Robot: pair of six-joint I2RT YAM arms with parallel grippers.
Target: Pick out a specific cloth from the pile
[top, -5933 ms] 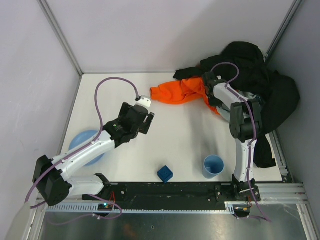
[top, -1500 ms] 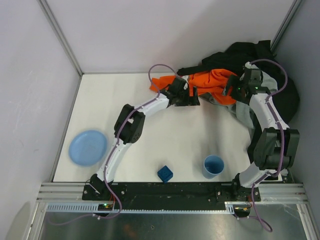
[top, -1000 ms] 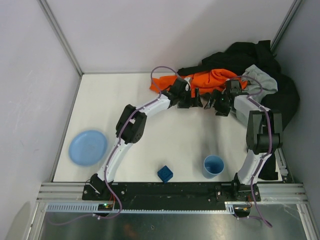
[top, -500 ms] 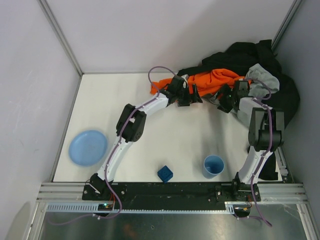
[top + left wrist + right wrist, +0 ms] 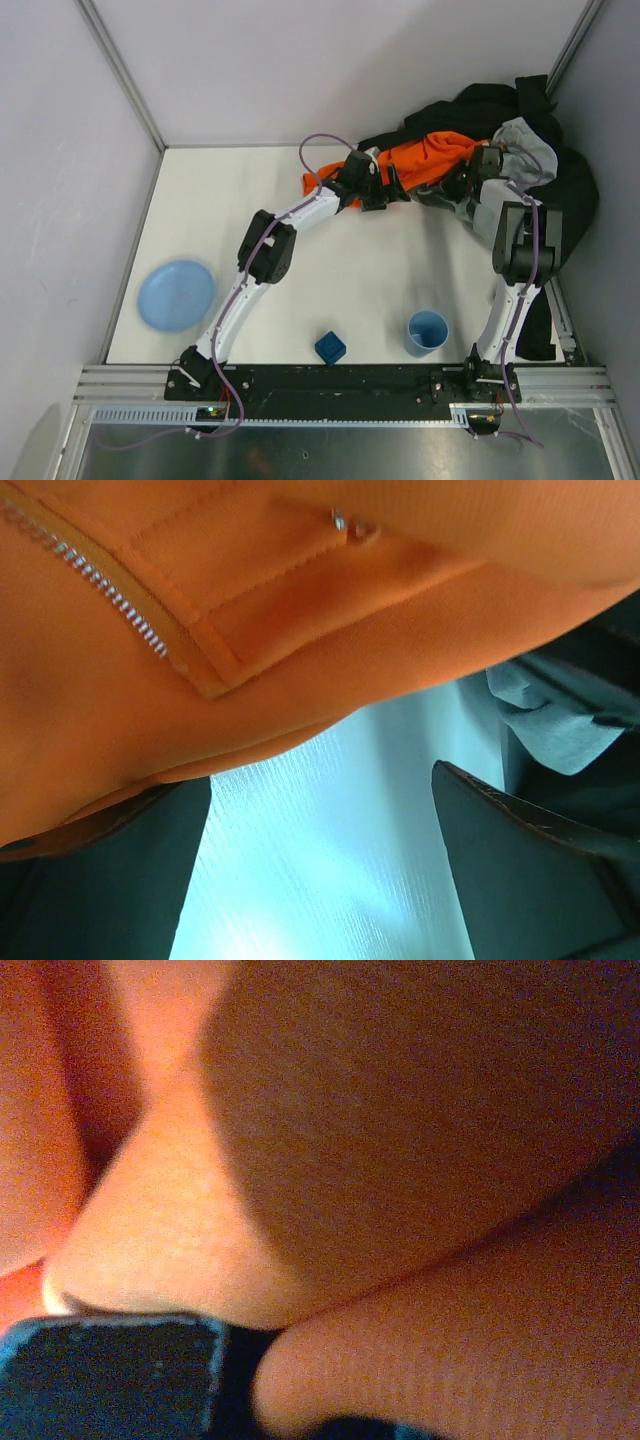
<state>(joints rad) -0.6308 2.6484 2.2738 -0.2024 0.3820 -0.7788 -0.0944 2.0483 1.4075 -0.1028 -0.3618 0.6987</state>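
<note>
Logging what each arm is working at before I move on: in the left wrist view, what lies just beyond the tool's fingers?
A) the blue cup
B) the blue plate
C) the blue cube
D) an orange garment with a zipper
D: the orange garment, its zipper showing, fills the left wrist view just beyond the left tool, whose fingers stand apart.

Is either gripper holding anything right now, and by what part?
Left gripper is open at the hem of the orange garment, holding nothing. Right gripper is buried in the pile; its hold cannot be told.
</note>
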